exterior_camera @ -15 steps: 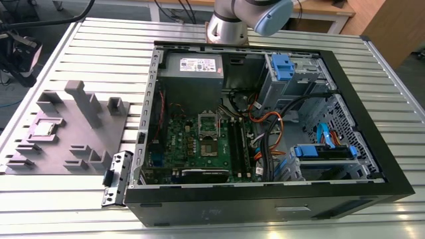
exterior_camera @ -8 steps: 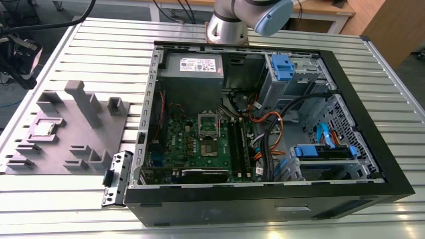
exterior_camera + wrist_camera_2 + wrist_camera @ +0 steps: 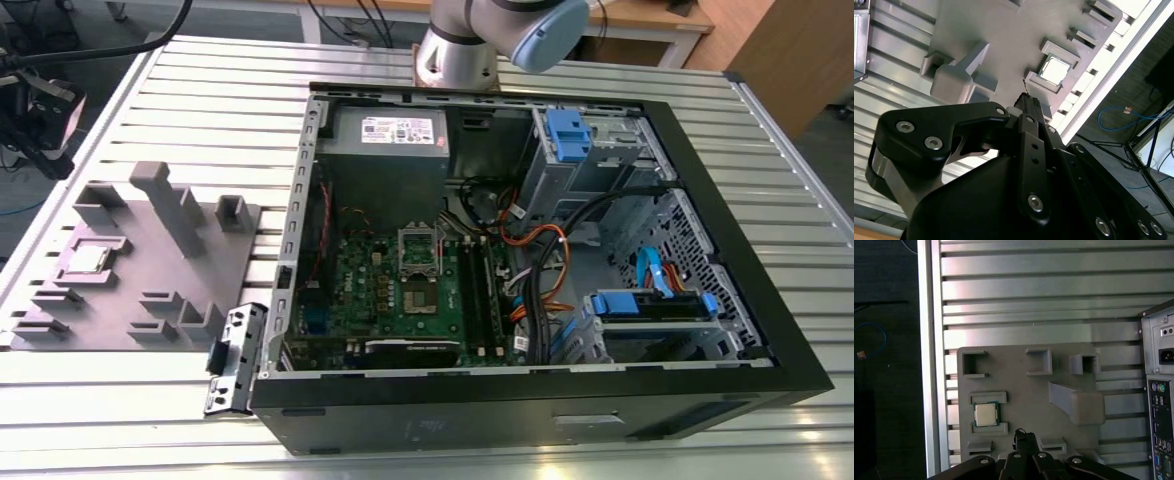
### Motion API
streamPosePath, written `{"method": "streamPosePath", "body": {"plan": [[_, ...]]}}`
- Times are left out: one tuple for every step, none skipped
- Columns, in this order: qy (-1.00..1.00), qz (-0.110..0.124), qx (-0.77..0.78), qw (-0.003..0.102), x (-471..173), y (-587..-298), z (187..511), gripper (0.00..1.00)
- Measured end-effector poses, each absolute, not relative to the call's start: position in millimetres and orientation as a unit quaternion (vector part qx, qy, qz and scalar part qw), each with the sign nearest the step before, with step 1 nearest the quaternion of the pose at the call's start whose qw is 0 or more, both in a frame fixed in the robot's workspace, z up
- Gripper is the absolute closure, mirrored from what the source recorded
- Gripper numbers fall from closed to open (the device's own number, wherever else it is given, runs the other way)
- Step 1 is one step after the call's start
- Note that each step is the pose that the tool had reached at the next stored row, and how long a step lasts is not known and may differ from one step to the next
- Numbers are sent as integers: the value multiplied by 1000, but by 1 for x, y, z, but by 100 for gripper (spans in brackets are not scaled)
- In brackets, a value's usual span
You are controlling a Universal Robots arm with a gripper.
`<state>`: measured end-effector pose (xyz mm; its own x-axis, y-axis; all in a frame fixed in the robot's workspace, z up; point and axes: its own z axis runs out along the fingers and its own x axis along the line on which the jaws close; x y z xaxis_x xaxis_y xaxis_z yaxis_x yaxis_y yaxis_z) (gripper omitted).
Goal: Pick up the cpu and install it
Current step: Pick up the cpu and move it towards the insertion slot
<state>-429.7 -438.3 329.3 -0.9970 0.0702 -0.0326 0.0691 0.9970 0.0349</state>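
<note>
Closest to you in both wrist views is the black gripper point(image 3: 1023, 436). Its fingers are pressed together at the tips with nothing between them. It hangs over the grey plastic tray point(image 3: 1024, 390), with the tips pointing at bare tray near the cpu point(image 3: 985, 414) but not on it. The tips are well above the tray.

The cpu lies flat, metal top up, in a square framed recess of the tray, among the tray's upright blocks.

In the exterior view you find the cpu point(image 3: 91, 258) at the middle left of the frame, on the tray point(image 3: 147, 275), which rests on the slatted metal table point(image 3: 200, 100). The open computer case point(image 3: 441, 410) fills the centre and right, well apart from the cpu. Inside it are the green motherboard point(image 3: 387, 290) and the metal socket frame point(image 3: 418, 255). The gripper point(image 3: 494, 35) enters at the upper left.
</note>
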Motion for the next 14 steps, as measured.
{"method": "streamPosePath", "body": {"plan": [[999, 17, 35, 17, -430, -438, 329, 89], [999, 17, 35, 17, -430, -438, 329, 89], [999, 17, 35, 17, -430, -438, 329, 89], [999, 17, 35, 17, -430, -438, 328, 89], [999, 17, 35, 17, -431, -438, 328, 89], [999, 17, 35, 17, -433, -438, 327, 89], [999, 17, 35, 17, -435, -438, 326, 89], [999, 17, 35, 17, -437, -438, 325, 89], [999, 17, 35, 17, -439, -438, 324, 89], [999, 17, 35, 17, -441, -438, 323, 89], [999, 17, 35, 17, -442, -438, 321, 89], [999, 17, 35, 17, -444, -438, 319, 89], [999, 17, 35, 17, -445, -438, 317, 89], [999, 17, 35, 17, -446, -438, 316, 89]]}}
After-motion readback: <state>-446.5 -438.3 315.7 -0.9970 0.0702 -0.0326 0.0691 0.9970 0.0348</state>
